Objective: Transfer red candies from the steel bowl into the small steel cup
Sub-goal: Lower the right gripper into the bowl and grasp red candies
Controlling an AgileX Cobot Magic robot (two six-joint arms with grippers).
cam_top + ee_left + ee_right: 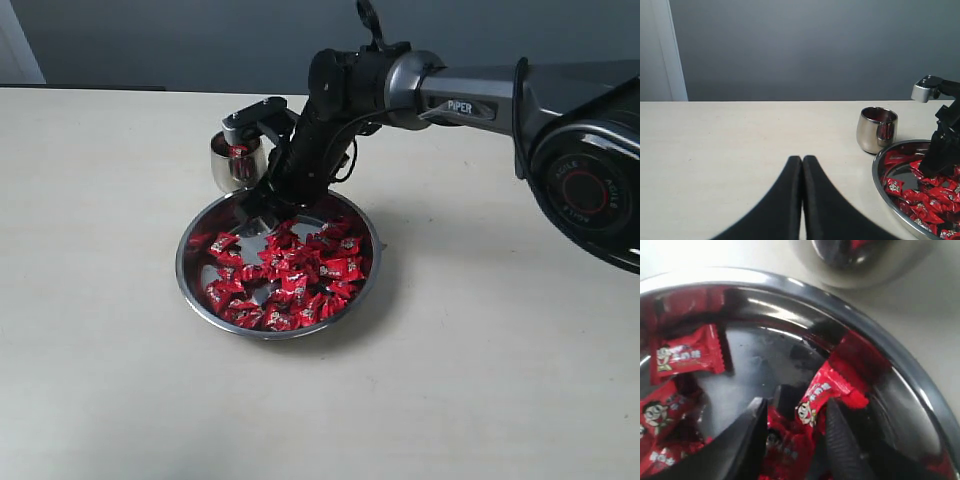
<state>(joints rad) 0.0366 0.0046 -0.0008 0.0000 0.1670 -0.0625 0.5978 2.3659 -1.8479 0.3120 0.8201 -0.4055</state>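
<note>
R jaws astride candy (pixel 816 399), bowl rim (pixel 860 320)

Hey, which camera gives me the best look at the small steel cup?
The left wrist view: the small steel cup stands whole, side-on and sharp. In the exterior view the right arm hides part of it. The right wrist view catches only a blurred sliver at the frame edge.

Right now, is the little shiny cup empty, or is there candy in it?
Not empty. The small steel cup stands upright, and at least one red candy shows inside its mouth. How many, cannot tell.
</note>
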